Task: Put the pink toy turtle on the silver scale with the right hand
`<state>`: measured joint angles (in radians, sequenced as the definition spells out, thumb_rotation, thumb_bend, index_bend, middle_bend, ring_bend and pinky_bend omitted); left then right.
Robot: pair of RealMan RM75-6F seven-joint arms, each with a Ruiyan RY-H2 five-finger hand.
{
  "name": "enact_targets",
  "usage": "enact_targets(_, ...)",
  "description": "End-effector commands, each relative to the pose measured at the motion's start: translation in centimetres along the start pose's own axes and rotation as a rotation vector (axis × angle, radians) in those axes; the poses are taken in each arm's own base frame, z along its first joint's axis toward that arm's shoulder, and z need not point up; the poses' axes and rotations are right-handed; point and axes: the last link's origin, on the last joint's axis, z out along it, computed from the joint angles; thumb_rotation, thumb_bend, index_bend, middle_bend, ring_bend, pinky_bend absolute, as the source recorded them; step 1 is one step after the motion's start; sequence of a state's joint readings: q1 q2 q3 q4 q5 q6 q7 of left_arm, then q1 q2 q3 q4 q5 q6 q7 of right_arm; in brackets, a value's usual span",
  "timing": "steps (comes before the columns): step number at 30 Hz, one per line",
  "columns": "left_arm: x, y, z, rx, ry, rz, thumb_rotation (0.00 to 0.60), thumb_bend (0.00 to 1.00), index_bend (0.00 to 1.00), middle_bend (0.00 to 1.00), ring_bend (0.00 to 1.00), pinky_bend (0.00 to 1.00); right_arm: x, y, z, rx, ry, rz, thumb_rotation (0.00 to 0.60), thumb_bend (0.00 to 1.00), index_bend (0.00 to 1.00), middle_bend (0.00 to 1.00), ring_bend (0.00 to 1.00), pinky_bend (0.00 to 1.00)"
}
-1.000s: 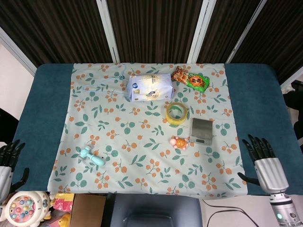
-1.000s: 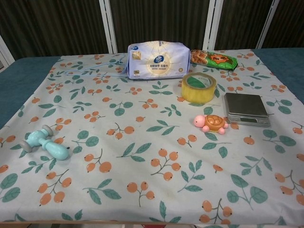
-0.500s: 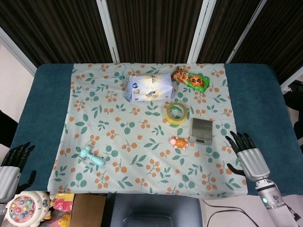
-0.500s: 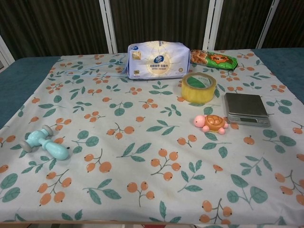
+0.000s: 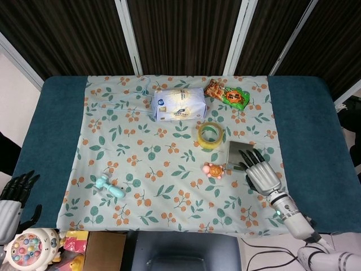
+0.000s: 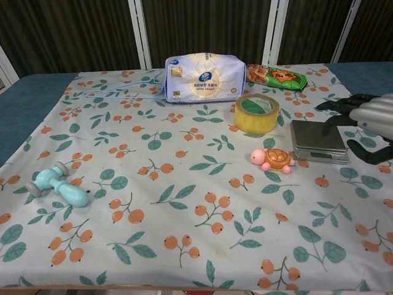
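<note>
The pink toy turtle with an orange shell lies on the floral cloth, just left of the silver scale. My right hand hovers open over the scale's right front part, fingers spread, holding nothing, a short way right of the turtle. In the head view it covers part of the scale. My left hand stays open at the table's front left edge, seen only in the head view.
A roll of yellow tape stands just behind the turtle. A tissue pack and a snack bag lie at the back. A teal toy rests front left. Toys and a box sit below the table edge.
My right hand has moved from the table's right front edge leftward and inward, over the scale. It has entered the chest view. The left hand sank slightly; the turtle has not moved.
</note>
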<state>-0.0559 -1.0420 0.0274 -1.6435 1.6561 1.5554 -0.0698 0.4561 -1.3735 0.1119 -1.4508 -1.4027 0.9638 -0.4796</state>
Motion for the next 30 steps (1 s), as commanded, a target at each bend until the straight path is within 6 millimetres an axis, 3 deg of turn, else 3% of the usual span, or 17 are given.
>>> enact_targets(1, 0.0, 0.0, 0.0, 0.001, 0.003, 0.000, 0.600, 0.47, 0.00, 0.00, 0.00, 0.10, -0.3, -0.5, 1.2, -0.001, -0.012, -0.016, 0.600, 0.78, 0.40, 0.00, 0.00, 0.00)
enact_targets(7, 0.2, -0.1, -0.1, 0.005, 0.011, -0.003, 0.600, 0.47, 0.00, 0.00, 0.00, 0.10, -0.9, -1.0, 2.5, -0.008, -0.027, -0.041, 0.600, 0.78, 0.41, 0.00, 0.00, 0.00)
enact_targets(30, 0.3, -0.2, -0.3, 0.003, 0.020, -0.008, 0.600, 0.47, 0.00, 0.00, 0.00, 0.10, -1.3, -2.8, 3.6, 0.013, -0.056, -0.057, 0.600, 0.78, 0.41, 0.00, 0.00, 0.00)
